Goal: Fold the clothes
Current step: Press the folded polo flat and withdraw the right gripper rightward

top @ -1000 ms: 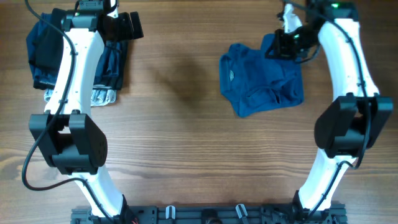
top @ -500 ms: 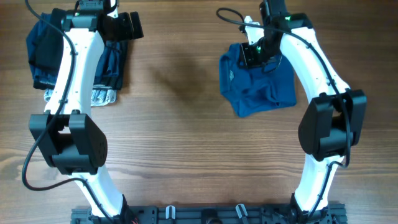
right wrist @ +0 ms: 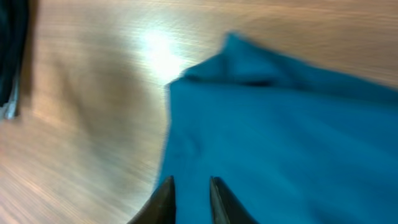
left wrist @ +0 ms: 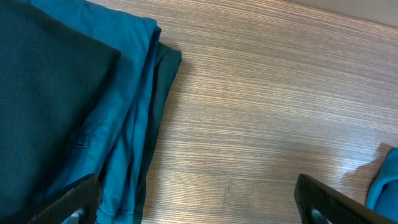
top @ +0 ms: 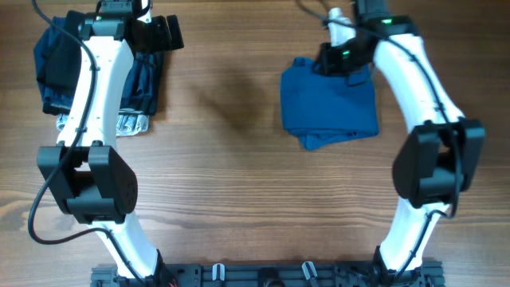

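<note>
— Looking from above, where is the blue T-shirt (top: 328, 100)?

— On the wooden table (top: 239, 175), on the right arm's side, toward the far edge. It lies as a rough, fairly flat rectangle, with a loose fold sticking out at its near left corner.

— And the right gripper (top: 339, 57)?

— It sits at the shirt's far edge, over the cloth. In the wrist view its fingertips (right wrist: 165, 196) stand close together with only a narrow gap, and blue fabric lies under and beyond them. That picture is blurred, so I cannot tell whether the cloth is pinched or merely lies beneath.

— The left gripper (left wrist: 199, 208)?

— Spread wide, holding nothing. Its two fingers show at the bottom corners of its wrist view with bare wood between them. From above it hangs at the far left of the table, by a pile of folded garments (top: 56, 72).

— What is in that pile?

— A black piece (left wrist: 43, 93) on top of dark blue layers (left wrist: 127, 124), with a light grey speckled piece (top: 131, 123) peeking out at the near edge. The pile is well apart from the T-shirt.
</note>
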You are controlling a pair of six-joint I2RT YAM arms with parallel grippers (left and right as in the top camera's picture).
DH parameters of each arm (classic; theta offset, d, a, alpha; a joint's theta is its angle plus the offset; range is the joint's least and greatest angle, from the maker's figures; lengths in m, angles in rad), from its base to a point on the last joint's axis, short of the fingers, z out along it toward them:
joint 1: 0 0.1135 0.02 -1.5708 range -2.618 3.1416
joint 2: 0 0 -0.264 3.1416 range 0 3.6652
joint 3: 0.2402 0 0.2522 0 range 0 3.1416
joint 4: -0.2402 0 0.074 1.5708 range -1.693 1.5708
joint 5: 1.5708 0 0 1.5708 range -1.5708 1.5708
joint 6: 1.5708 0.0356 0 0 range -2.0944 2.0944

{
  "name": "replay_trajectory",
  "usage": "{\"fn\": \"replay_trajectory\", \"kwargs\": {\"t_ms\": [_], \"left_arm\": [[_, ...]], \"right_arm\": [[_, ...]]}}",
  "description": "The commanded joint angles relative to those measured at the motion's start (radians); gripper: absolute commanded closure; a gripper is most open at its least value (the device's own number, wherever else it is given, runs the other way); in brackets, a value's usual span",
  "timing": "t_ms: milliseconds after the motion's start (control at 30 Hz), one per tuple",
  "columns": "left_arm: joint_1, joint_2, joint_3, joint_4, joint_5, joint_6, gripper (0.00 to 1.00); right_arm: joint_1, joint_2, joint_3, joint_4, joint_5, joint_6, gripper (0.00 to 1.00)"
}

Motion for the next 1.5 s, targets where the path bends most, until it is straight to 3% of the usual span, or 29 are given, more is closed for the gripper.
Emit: {"fn": "replay_trajectory", "kwargs": {"t_ms": [0, 133, 467, 567, 800, 933, 1033, 1100, 1267, 1467], "left_arm": [[0.001, 0.006, -0.003, 0.003, -0.006, 0.002, 0.0], [0.001, 0.006, -0.003, 0.002, -0.006, 0.002, 0.0], [0.001, 0.006, -0.003, 0.003, -0.006, 0.002, 0.0], [0.001, 0.006, -0.003, 0.002, -0.006, 0.002, 0.0], [0.001, 0.006, -0.003, 0.002, -0.006, 0.002, 0.0], [0.001, 0.006, -0.003, 0.002, -0.006, 0.002, 0.0], [0.001, 0.006, -0.003, 0.002, -0.006, 0.002, 0.0], [0.001, 0.006, -0.003, 0.003, -0.006, 0.002, 0.0], [0.001, 0.006, -0.003, 0.003, -0.006, 0.002, 0.0], [0.001, 0.006, -0.003, 0.003, -0.006, 0.002, 0.0]], "right_arm": [[-0.093, -0.044, 0.007, -0.004, 0.004, -0.004, 0.96], [-0.144, -0.042, -0.08, 0.072, 0.021, -0.005, 0.96], [-0.168, 0.015, -0.395, 0.592, 0.098, 0.029, 0.96], [-0.167, 0.029, -0.422, 0.673, 0.093, 0.021, 0.96], [-0.168, -0.113, -0.339, 0.598, -0.054, 0.019, 0.86], [-0.169, -0.265, -0.339, 0.36, -0.038, 0.048, 0.88], [-0.169, -0.307, -0.347, 0.143, 0.012, 0.047, 0.96], [-0.166, -0.304, -0.401, 0.108, 0.044, 0.047, 0.95], [-0.166, -0.304, -0.605, 0.227, 0.112, 0.051, 0.96], [-0.166, -0.304, -0.922, 0.591, 0.117, 0.126, 0.92]]}}
